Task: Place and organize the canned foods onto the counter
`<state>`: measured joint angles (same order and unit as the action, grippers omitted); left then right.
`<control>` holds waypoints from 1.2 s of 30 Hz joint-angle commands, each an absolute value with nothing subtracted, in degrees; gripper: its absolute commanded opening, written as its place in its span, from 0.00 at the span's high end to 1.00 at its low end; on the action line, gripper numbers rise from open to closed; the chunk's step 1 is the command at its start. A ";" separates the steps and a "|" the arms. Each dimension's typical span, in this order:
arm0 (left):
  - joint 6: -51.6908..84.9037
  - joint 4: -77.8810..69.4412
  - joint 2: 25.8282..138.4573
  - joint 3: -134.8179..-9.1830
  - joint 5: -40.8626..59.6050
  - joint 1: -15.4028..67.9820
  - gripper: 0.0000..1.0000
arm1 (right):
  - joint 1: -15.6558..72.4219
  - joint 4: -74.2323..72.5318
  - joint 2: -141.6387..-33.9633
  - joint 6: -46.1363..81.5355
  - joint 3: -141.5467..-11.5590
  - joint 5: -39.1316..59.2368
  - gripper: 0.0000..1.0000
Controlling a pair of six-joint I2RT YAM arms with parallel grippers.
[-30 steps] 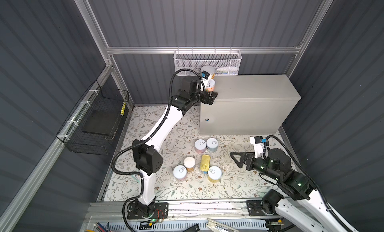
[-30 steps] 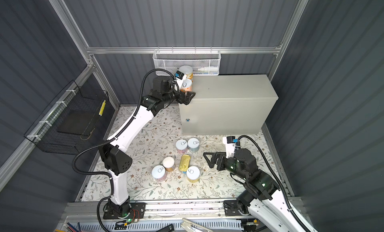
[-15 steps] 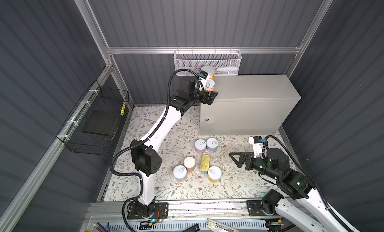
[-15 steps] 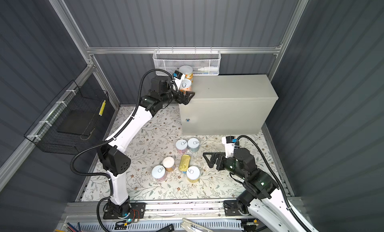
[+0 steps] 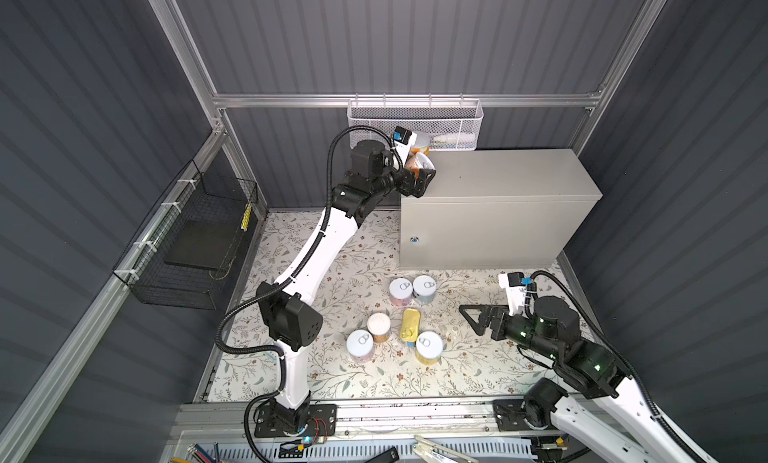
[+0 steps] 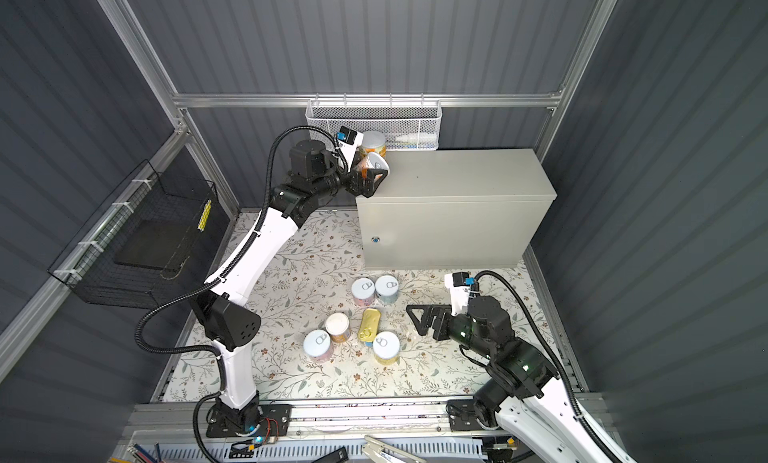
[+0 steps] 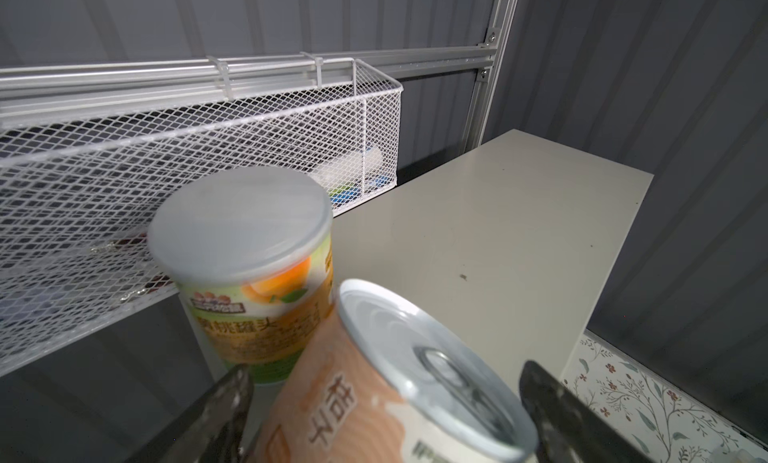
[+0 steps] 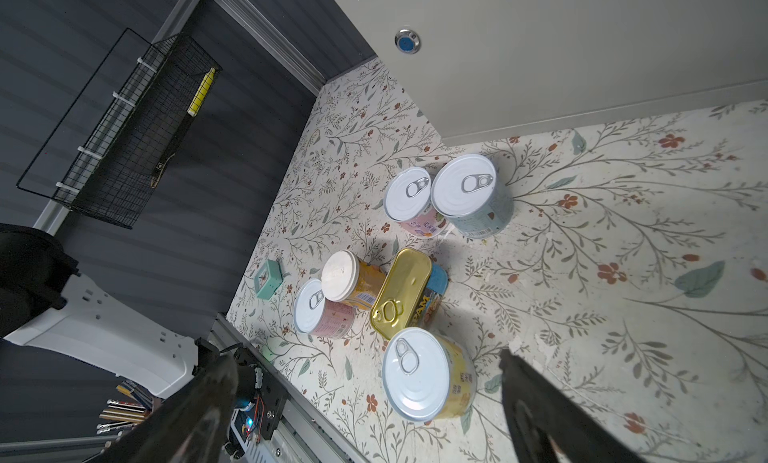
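Left tool [image 6: 371, 175] open around tilted peach can [image 7: 386, 382] | upright it first, set beside orange can [image 7: 249, 274] on desk [image 5: 498, 172] | right tool [image 5: 478, 315] released.

Likely a robot test cell: corrugated grey walls [image 5: 395, 37], aluminium framing [image 5: 407, 100], floral mat [image 5: 353, 373].

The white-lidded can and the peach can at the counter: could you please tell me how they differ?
The white-lidded can stands upright on the counter; the peach can is tilted between the left end effector's fingers. The white-lidded can has a plastic lid; the peach can a silver pull-tab top. The white-lidded can's label is green and orange; the peach can's is peach. Both are cylinders.
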<state>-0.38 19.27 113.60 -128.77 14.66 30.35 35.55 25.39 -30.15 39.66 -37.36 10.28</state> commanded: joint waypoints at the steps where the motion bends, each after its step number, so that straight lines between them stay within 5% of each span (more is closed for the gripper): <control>1: 0.22 18.59 114.85 -132.16 16.00 29.97 0.00 | 35.51 26.51 -29.86 39.63 -36.83 10.13 0.01; 25: 5.14 21.71 115.54 -132.42 17.24 29.71 0.00 | 35.53 29.89 -31.64 38.66 -39.01 5.91 0.01; 36: 9.40 23.24 114.30 -132.18 18.34 28.59 0.00 | 37.71 22.58 -44.26 22.71 -50.91 -4.40 0.01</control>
<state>7.44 22.06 115.77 -131.28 16.36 29.15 37.47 26.76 -41.45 29.47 -47.97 -0.67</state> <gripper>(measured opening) 0.996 0.989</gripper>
